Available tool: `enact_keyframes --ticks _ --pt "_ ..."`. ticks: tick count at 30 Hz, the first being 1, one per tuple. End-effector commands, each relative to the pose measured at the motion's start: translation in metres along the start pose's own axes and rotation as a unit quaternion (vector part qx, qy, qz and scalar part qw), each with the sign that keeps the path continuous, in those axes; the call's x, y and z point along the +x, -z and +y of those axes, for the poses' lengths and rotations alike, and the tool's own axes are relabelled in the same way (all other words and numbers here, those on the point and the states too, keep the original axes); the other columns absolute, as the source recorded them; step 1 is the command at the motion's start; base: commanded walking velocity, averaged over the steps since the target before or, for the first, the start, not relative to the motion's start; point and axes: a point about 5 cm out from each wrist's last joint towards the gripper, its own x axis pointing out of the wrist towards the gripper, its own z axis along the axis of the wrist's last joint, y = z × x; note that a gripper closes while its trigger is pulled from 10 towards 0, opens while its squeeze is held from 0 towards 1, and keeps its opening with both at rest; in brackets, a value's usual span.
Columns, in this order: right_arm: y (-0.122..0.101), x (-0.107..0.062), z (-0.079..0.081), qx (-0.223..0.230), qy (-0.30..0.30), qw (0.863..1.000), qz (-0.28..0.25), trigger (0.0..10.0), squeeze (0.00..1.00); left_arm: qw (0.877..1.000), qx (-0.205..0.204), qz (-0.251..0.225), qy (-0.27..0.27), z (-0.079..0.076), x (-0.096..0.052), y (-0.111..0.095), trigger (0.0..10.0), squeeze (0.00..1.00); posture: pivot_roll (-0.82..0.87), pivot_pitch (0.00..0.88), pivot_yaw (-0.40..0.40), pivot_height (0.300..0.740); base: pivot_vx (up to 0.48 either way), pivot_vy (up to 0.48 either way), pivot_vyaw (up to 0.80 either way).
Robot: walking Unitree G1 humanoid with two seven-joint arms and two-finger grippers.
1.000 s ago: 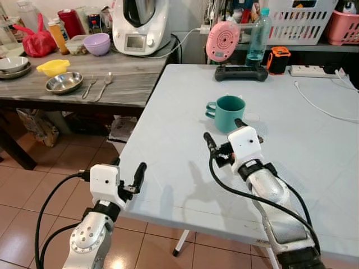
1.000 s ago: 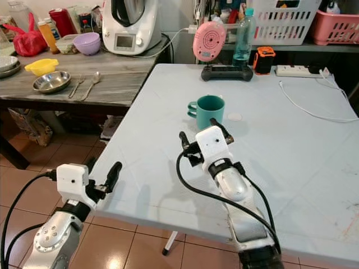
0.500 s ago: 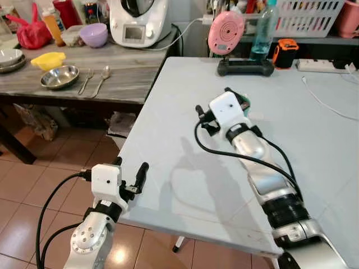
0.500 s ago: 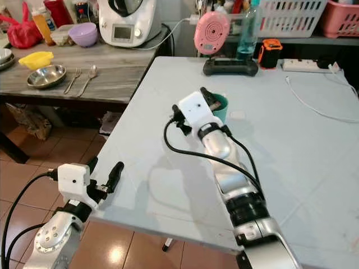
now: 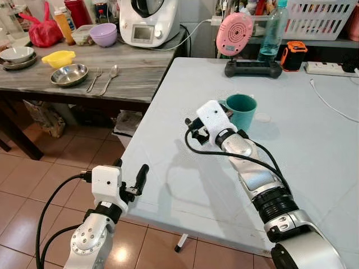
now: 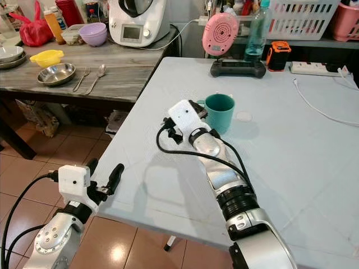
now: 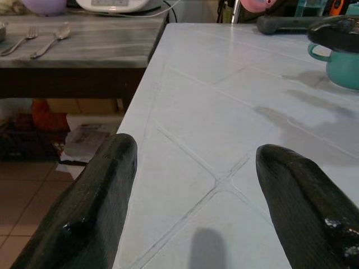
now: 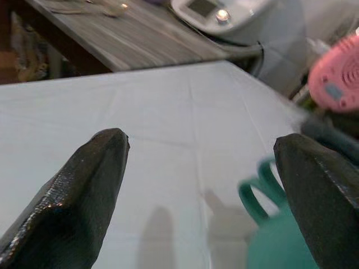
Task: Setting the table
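A: On the pale tiled surface (image 5: pixel 185 185), what's there?
B: Teal ceramic mug (image 5: pixel 242 111), round, loop handle, upright mid-surface
A: Right tool (image 8: pixel 202 162)?
B: Arm stretched forward over the surface, black fingers spread wide, mug just beside one finger, not touching
A: Left tool (image 7: pixel 193 168)?
B: Low at the near edge, fingers apart, well away from mug

Back shelf: white plastic laundry basket (image 5: pixel 321 18), clear blue-tinted water bottle (image 5: pixel 272 31).
Table's far edge: round pink fan (image 5: pixel 234 34), black game controller (image 5: pixel 253 68), white power strip (image 5: pixel 331 68).
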Motion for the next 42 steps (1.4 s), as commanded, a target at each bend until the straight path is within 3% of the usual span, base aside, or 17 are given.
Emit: enact_keyframes --ticks 1,18,28,42 --pt "0.008 -0.002 -0.004 0.018 0.001 1.0 0.014 10.0 0.0 1.0 0.004 0.008 0.008 0.0 -0.002 0.001 10.0 0.0 -0.08 0.07 0.076 0.74 0.0 0.0 0.0" --pt "0.022 -0.004 -0.024 0.055 0.045 0.997 0.035 10.0 0.0 1.0 0.007 0.017 0.02 0.0 -0.001 0.004 10.0 0.0 -0.08 0.064 0.085 0.74 0.0 0.0 0.0" --pt "0.041 -0.019 -0.054 0.05 0.102 0.992 0.062 10.0 0.0 0.991 -0.033 -0.001 0.131 -0.013 -0.006 -0.003 10.0 0.0 -0.09 0.066 0.097 0.74 0.0 0.0 0.0" --pt "0.06 -0.037 -0.079 0.043 0.161 0.982 0.091 10.0 0.0 0.987 -0.038 0.009 0.156 -0.014 -0.01 -0.005 10.0 0.0 -0.09 0.068 0.115 0.74 0.0 0.0 0.0"
